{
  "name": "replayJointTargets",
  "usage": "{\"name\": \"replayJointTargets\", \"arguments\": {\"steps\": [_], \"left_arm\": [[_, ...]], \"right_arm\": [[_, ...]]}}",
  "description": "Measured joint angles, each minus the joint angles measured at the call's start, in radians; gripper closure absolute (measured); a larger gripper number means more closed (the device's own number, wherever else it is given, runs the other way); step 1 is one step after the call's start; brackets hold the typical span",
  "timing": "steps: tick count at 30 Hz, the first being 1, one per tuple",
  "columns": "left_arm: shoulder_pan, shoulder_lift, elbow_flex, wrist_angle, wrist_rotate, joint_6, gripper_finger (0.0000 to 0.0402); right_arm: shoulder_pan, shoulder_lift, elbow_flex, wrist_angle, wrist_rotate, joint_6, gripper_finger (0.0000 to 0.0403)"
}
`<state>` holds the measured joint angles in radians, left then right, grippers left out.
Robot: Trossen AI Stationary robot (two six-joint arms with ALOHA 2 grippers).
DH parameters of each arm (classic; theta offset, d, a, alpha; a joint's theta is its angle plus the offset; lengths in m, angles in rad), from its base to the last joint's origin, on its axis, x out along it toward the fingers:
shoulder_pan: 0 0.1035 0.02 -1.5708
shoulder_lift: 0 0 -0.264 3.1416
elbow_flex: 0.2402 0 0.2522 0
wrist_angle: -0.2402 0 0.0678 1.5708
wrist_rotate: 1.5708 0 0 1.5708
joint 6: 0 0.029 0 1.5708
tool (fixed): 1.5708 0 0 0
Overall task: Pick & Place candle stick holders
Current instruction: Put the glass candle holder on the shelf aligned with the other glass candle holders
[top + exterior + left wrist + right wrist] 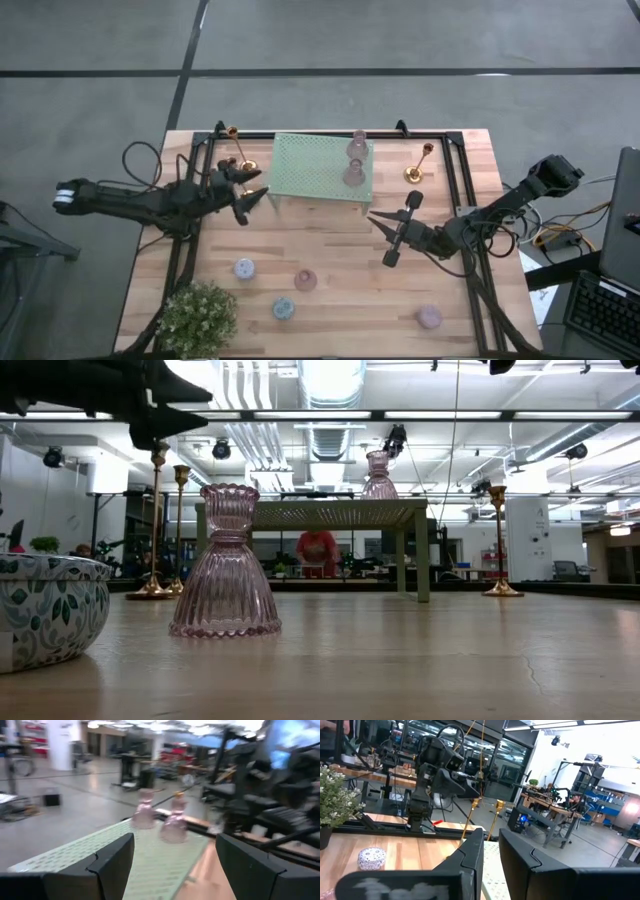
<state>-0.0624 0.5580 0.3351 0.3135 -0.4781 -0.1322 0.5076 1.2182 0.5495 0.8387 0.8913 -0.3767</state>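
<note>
Two pink glass candle stick holders (pixel 357 146) (pixel 353 173) stand upright on the mint-green rack (pixel 310 165); they also show in the left wrist view (pixel 145 810) (pixel 175 822). Gold candlesticks stand on their round bases at the far left (pixel 243 155) and far right (pixel 420 165). Small cups sit on the near table: blue (pixel 244 268), pink (pixel 305 281), blue (pixel 283 309), lilac (pixel 429 317). My left gripper (pixel 255 205) (pixel 175 865) hovers open at the rack's near left corner. My right gripper (pixel 376 219) (pixel 491 840) hangs off the rack's near right corner, fingers almost together, with nothing between them.
A bushy potted plant (pixel 198 315) stands at the near left corner; a patterned cup (pixel 40 610) fills the low view's left. A ribbed pink holder (pixel 225 565) stands close in the low view. Black frame rails (pixel 470 190) run along the table's sides and back.
</note>
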Motion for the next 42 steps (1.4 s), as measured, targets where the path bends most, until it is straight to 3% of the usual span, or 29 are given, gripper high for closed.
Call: {"name": "replayJointTargets", "arguments": {"steps": [7, 12, 19, 23, 26, 36, 42], "left_arm": [[-0.001, -0.053, 0.0, 0.023, 0.238, -0.02, 0.0117], [-0.005, -0.112, 0.003, -0.091, 0.247, -0.024, 0.0117], [-0.005, -0.151, 0.107, -0.439, 0.232, -0.112, 0.0117], [-0.006, -0.137, 0.128, -0.503, 0.349, -0.165, 0.0117], [-0.024, -0.095, 0.116, -0.478, 0.39, -0.196, 0.0117], [-0.188, 0.196, 0.128, -0.268, 0.372, -0.165, 0.0117], [-0.304, 0.36, 0.196, -0.256, 0.284, -0.185, 0.0117]], "right_arm": [[0.0, 0.0, 0.0, -0.002, 0.0, 0.0, 0.0351], [0.0, -0.001, 0.0, -0.022, 0.001, 0.003, 0.0351], [0.0, -0.001, 0.0, -0.024, 0.001, 0.004, 0.0351], [0.0, -0.001, 0.0, -0.024, 0.001, 0.004, 0.0351], [0.0, -0.001, 0.0, -0.023, 0.001, 0.003, 0.0351], [-0.002, -0.001, 0.0, -0.013, 0.001, -0.01, 0.0351], [-0.002, -0.001, 0.0, -0.021, 0.001, -0.009, 0.0351]]}}
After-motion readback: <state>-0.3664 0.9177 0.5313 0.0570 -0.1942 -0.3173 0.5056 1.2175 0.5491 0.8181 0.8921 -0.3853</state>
